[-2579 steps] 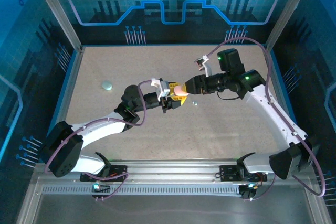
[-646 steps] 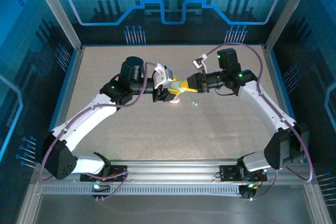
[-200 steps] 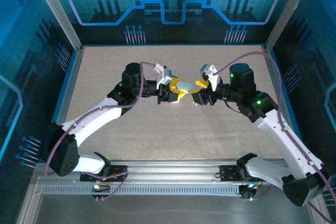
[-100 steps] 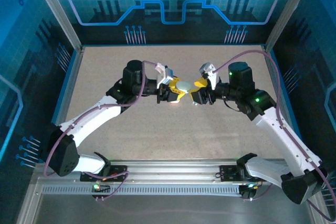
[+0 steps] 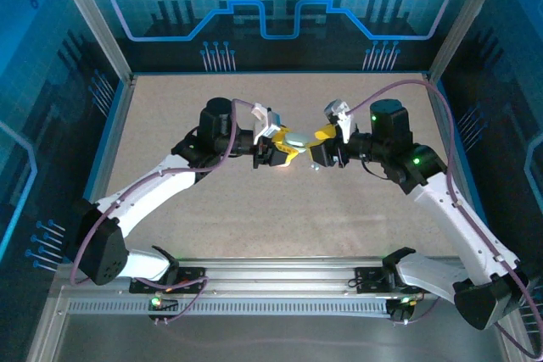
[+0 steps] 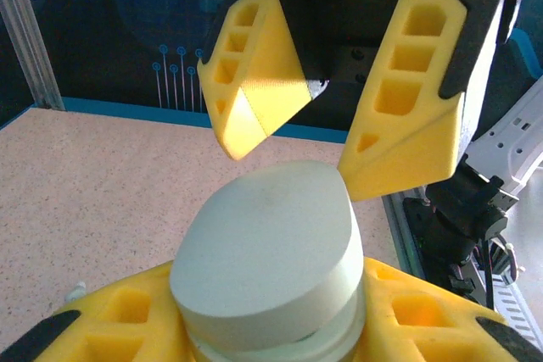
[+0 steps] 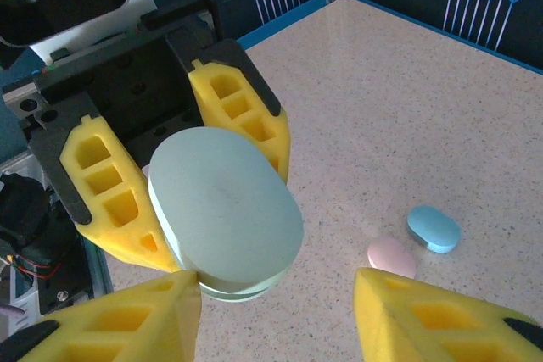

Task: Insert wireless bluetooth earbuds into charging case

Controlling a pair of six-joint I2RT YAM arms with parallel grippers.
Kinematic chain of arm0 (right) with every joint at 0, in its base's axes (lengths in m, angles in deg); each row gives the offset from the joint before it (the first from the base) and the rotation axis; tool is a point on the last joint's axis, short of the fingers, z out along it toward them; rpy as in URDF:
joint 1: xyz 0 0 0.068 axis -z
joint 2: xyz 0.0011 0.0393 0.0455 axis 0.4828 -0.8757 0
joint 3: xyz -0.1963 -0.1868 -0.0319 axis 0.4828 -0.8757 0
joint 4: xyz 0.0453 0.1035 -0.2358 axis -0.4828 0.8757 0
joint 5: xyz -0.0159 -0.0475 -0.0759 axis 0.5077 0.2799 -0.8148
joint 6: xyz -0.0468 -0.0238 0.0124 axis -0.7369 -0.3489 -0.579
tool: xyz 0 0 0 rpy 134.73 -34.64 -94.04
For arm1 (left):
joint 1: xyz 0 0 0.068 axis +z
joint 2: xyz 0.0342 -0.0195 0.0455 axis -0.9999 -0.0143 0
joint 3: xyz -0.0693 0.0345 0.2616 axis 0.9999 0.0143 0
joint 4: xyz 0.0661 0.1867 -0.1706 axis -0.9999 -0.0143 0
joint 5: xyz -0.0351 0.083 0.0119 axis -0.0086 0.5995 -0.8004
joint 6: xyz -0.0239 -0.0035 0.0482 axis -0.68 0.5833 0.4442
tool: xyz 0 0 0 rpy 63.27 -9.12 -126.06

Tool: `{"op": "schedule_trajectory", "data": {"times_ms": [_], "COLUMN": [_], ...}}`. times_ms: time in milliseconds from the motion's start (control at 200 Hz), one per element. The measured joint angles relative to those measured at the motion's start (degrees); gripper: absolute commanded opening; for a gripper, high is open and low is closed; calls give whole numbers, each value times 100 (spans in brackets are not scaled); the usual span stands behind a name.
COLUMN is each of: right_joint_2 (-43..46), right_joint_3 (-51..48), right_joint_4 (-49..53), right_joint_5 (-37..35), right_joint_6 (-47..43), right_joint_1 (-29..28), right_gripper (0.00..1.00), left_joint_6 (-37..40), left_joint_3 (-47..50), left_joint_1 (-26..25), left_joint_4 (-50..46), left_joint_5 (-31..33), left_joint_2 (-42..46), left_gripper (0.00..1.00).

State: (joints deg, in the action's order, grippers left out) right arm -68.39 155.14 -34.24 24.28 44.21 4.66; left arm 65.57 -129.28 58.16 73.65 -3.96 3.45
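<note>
Left end effector (image 5: 273, 143) clamps the pale green oval plastic case (image 6: 267, 247). Right end effector (image 5: 316, 148), jaws apart, has narrowed around its free end, probably to open it.

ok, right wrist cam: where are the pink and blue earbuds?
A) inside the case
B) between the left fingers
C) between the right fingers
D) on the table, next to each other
D: the pink earbud and blue earbud lie side by side on the table, off to one side of the case clamped in the left fingers.
</note>
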Motion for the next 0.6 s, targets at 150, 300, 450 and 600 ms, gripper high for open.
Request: {"op": "schedule_trajectory", "data": {"times_ms": [150,300,450,600], "right_joint_2": [2,63,103,103], "right_joint_3": [0,-76,-81,-81], "right_joint_4": [-24,-170,-310,-435], "right_joint_5": [2,-87,-210,-304], "right_joint_6": [-11,-186,-444,-719], "right_joint_1": [13,11,7,-26], "right_gripper": [51,50,50,50], "left_joint_6": [-7,-11,-17,-39], "left_joint_3": [0,-4,-37,-37], "left_joint_1": [0,0,0,0], "left_joint_4": [-13,-39,-105,-232], "left_joint_5": [-2,-9,-42,-157], "left_joint_2": [0,0,-11,-31], "left_gripper": [24,24,24,24]}}
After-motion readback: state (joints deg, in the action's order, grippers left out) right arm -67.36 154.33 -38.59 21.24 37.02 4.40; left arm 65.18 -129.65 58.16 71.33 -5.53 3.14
